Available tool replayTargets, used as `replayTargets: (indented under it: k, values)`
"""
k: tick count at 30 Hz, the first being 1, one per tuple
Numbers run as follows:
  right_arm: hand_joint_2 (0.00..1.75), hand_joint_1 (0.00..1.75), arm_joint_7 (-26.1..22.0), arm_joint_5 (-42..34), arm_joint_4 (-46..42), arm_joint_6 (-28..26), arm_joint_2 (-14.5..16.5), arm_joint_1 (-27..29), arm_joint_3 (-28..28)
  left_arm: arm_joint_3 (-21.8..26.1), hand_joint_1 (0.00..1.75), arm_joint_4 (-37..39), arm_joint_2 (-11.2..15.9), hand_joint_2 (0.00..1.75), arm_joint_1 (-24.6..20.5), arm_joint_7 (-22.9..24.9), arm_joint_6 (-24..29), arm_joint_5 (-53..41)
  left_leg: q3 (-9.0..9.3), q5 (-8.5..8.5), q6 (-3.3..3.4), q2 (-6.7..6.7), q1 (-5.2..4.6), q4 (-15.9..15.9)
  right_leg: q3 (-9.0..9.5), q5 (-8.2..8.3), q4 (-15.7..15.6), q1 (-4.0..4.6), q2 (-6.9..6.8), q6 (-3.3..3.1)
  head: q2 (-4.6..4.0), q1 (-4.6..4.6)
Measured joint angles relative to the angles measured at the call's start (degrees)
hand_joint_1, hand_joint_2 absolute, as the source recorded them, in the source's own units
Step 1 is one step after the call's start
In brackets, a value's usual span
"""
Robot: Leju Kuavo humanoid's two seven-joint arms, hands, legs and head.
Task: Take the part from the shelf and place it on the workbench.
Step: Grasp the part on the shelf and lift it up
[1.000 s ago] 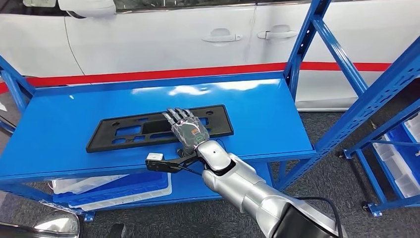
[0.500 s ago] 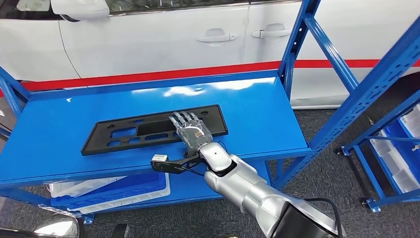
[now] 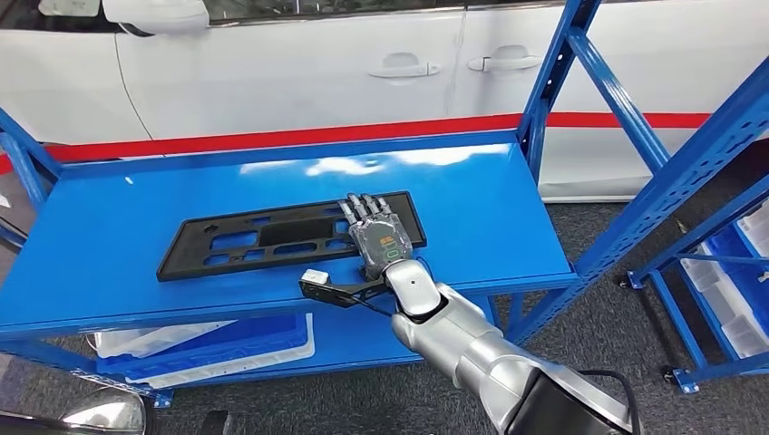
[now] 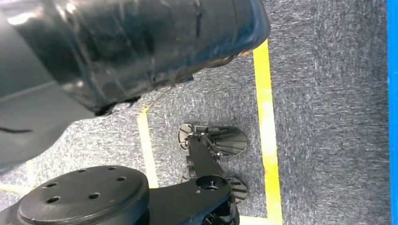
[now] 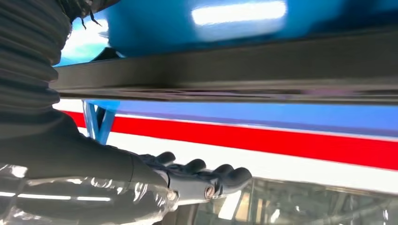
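Observation:
The part is a long, flat black plate (image 3: 263, 237) with several cut-outs. It lies flat on the blue shelf (image 3: 481, 217), slightly askew. My right hand (image 3: 376, 237) hovers palm down above the plate's right end, fingers stretched out and pointing toward the back of the shelf. I cannot see the thumb or whether anything hooks under the plate's edge. In the right wrist view, the hand (image 5: 187, 180) has straight fingers, and the plate's dark edge (image 5: 234, 70) runs close alongside.
A white car (image 3: 299, 72) with a red stripe stands right behind the shelf. Blue uprights (image 3: 553, 82) rise at the shelf's right end. White and blue bins (image 3: 209, 340) sit on the lower level. Another blue rack (image 3: 725, 290) stands at the right on grey carpet.
My right hand has moved to the right along the plate, from its middle toward its right end. The plate has not moved on the shelf; the camera swayed slightly.

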Motion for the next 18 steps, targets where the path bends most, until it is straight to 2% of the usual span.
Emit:
replayTargets:
  k: [2, 4, 5, 7, 8, 9, 10, 12, 13, 15, 18]
  values:
    - [1.75, 1.70, 0.4, 0.0, 0.2, -0.3, -0.3, 0.0, -0.2, -0.2, 0.00, 0.0, 0.0, 0.00, 0.0, 0.1, 0.1, 0.0, -0.12, 0.07, -0.52, -0.01, -0.01, -0.1, 0.02, 0.16, -0.2, 0.05, 0.11, -0.47, 0.00, -0.08]
    - [1.75, 1.75, 0.5, -0.4, 0.5, -0.2, -0.6, -0.1, -0.4, -0.3, 0.00, 0.0, 0.1, 0.00, 0.0, 0.2, 0.2, 0.0, -0.52, -0.88, -1.07, 0.07, 0.10, 1.0, 0.17, 0.44, -0.6, -0.18, 0.09, -1.07, 0.00, -0.18]
    - [1.75, 1.75, 0.5, -0.5, 0.6, -0.1, -0.6, -0.1, -0.5, -0.4, 0.00, 0.0, 0.2, 0.00, 0.0, 0.2, 0.2, 0.0, -1.38, -2.16, -1.36, 0.10, 0.16, 3.0, 0.24, 0.58, -0.8, -0.32, 0.05, -1.33, 0.00, -0.28]
    - [1.75, 1.75, 0.2, -0.7, 0.8, -0.1, -0.7, -0.1, -0.6, -0.6, 0.00, 0.0, 0.2, 0.00, 0.0, 0.2, 0.3, 0.0, -4.62, -5.59, -1.87, 0.16, 0.30, 10.1, 0.22, 0.65, -0.8, -0.27, 0.02, -1.60, 0.00, -0.50]
    - [1.75, 1.75, 0.1, -0.8, 0.9, -0.1, -0.8, 0.0, -0.7, -0.7, 0.00, 0.0, 0.2, 0.00, 0.0, 0.3, 0.3, 0.0, -6.15, -6.61, -2.01, 0.15, 0.35, 13.3, 0.21, 0.65, -0.8, -0.22, 0.02, -1.65, 0.00, -0.49]
    - [1.75, 1.75, 0.0, -0.8, 1.0, -0.2, -0.9, 0.1, -0.8, -0.7, 0.00, 0.0, 0.2, 0.00, 0.0, 0.3, 0.4, 0.0, -6.82, -6.52, -2.04, 0.15, 0.36, 14.6, 0.21, 0.64, -0.8, -0.18, 0.04, -1.66, 0.00, -0.50]
    - [1.75, 1.75, -0.1, -0.8, 1.1, -0.2, -1.0, 0.2, -0.8, -0.8, 0.00, 0.0, 0.2, 0.00, 0.0, 0.3, 0.4, 0.0, -6.48, -5.42, -1.98, 0.15, 0.36, 13.8, 0.23, 0.63, -0.7, -0.17, 0.08, -1.67, 0.00, -0.50]
    - [1.75, 1.75, -0.2, -0.7, 1.2, -0.4, -1.0, 0.0, -0.8, -0.8, 0.00, 0.0, 0.3, 0.00, 0.0, 0.3, 0.5, 0.0, -3.34, -1.68, -1.57, 0.15, 0.32, 7.4, 0.34, 0.61, -0.7, -0.16, 0.19, -1.64, 0.00, -0.51]
    - [1.75, 1.75, -0.3, -0.7, 1.2, -0.6, -1.0, -0.1, -0.9, -0.8, 0.00, 0.0, 0.4, 0.00, -0.1, 0.3, 0.5, 0.0, -1.61, -0.58, -1.29, 0.14, 0.17, 4.0, 0.35, 0.58, -0.7, -0.06, 0.21, -1.53, 0.00, -0.50]
    - [1.75, 1.75, -0.3, -0.6, 1.3, -1.1, -1.1, -0.2, -1.1, -0.9, 0.00, 0.0, 0.4, 0.00, -0.3, 0.3, 0.5, 0.0, 0.31, 0.16, -0.81, 0.07, -0.17, 0.1, 0.28, 0.61, -0.7, 0.05, 0.20, -1.10, 0.00, -0.46]
    - [1.75, 1.75, -0.3, -0.5, 1.2, -2.0, -1.3, -0.2, -1.4, -1.0, 0.00, 0.0, 0.4, 0.00, -0.2, 0.3, 0.6, 0.1, 0.68, 0.26, -0.05, 0.11, -0.23, -0.8, 0.28, 0.67, -0.7, 0.02, 0.18, -0.18, 0.00, -0.44]
